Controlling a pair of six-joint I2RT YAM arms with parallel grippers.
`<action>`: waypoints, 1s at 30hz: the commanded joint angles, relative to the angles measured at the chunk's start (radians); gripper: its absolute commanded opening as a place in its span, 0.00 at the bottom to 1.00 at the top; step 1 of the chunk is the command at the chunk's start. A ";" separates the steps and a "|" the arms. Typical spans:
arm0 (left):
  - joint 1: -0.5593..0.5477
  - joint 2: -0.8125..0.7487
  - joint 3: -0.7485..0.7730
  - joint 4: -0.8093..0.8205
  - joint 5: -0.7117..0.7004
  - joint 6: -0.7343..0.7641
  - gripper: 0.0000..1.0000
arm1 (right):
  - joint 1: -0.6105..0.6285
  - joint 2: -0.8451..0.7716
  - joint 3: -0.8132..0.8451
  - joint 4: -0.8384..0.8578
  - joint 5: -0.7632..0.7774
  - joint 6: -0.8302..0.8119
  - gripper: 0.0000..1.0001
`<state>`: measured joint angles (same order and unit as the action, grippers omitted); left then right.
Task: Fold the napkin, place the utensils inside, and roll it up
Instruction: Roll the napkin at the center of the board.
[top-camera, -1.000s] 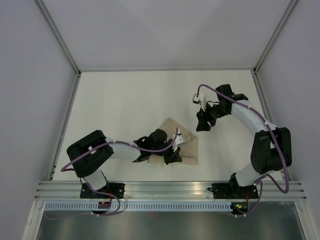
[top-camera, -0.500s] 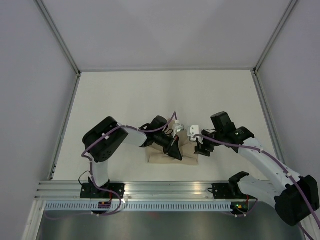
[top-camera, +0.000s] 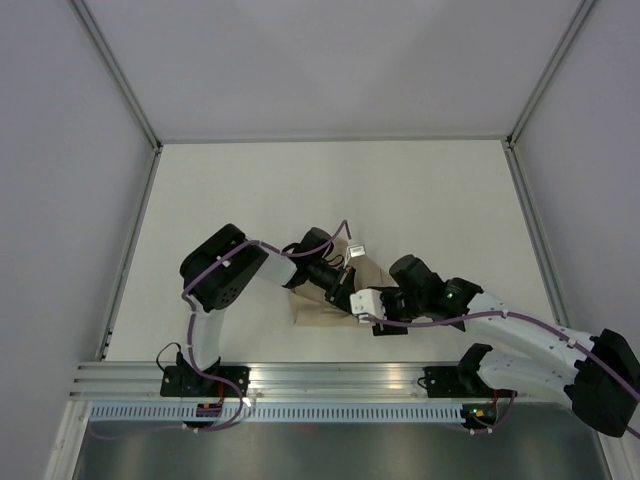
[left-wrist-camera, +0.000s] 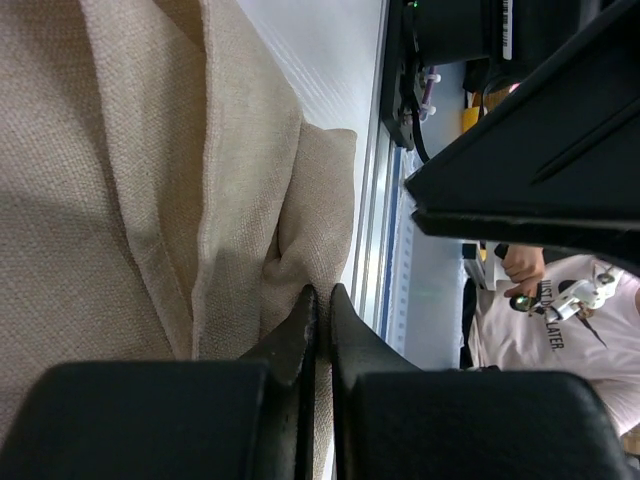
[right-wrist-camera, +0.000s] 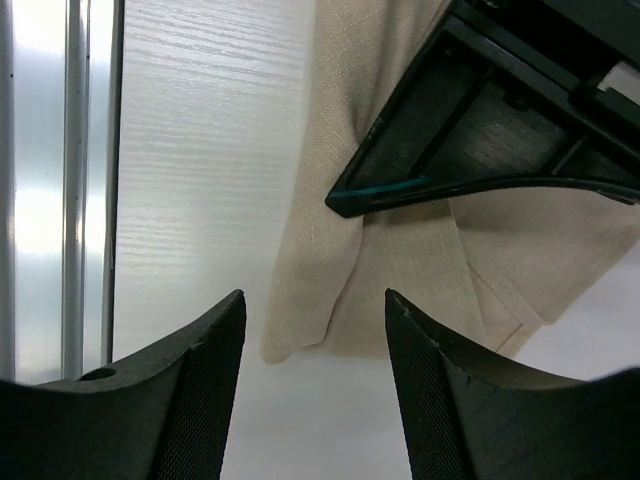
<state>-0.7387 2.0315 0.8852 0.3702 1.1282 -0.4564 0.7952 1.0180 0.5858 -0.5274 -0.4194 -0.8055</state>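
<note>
Beige cloth sits near the front of the white table (top-camera: 250, 200) in the overhead view: the napkin (top-camera: 318, 314) lies folded into a compact shape just ahead of the aluminium rail (top-camera: 340, 375), between the two arms. The left gripper (top-camera: 347, 295) reaches in from the left and rests over the cloth's middle. The right gripper (top-camera: 383, 322) comes in low from the right, at the napkin's near right edge. The two grippers are close together. The arms hide much of the cloth, and whether anything lies inside its folds cannot be seen.

Seen from the left wrist, the napkin (left-wrist-camera: 120, 200) fills the left side as coarse woven layers, one hemmed flap lying over another. The left gripper (left-wrist-camera: 320, 295) has its fingers pressed together, with only a thin dark slit between them. Their tips touch a puckered fold of the cloth. Whether a layer is nipped in the slit cannot be told. Beyond the cloth's edge runs the rail (left-wrist-camera: 375, 230), and a person in a white T-shirt (left-wrist-camera: 560, 310) shows in the far background.

Seen from the right wrist, the right gripper (right-wrist-camera: 313, 300) has its fingers (right-wrist-camera: 200, 400) spread wide apart and holds nothing. A rounded corner of the napkin (right-wrist-camera: 400, 260) lies on the pale wood-grain table (right-wrist-camera: 200, 150), in line with the gap. The black body of the left gripper (right-wrist-camera: 345, 200) lies over the cloth at upper right. The rail (right-wrist-camera: 40, 180) runs down the left edge.
</note>
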 joint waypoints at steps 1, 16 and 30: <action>0.009 0.048 0.004 -0.022 -0.013 -0.037 0.02 | 0.061 0.036 -0.020 0.089 0.123 0.032 0.63; 0.035 0.078 0.008 -0.034 0.012 -0.036 0.02 | 0.263 0.182 -0.106 0.306 0.352 0.094 0.46; 0.047 0.046 0.026 -0.068 -0.013 0.019 0.09 | 0.277 0.199 -0.190 0.403 0.430 0.094 0.11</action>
<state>-0.6910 2.1010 0.9169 0.3386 1.2018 -0.4950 1.0691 1.1923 0.4229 -0.0971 -0.0135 -0.7181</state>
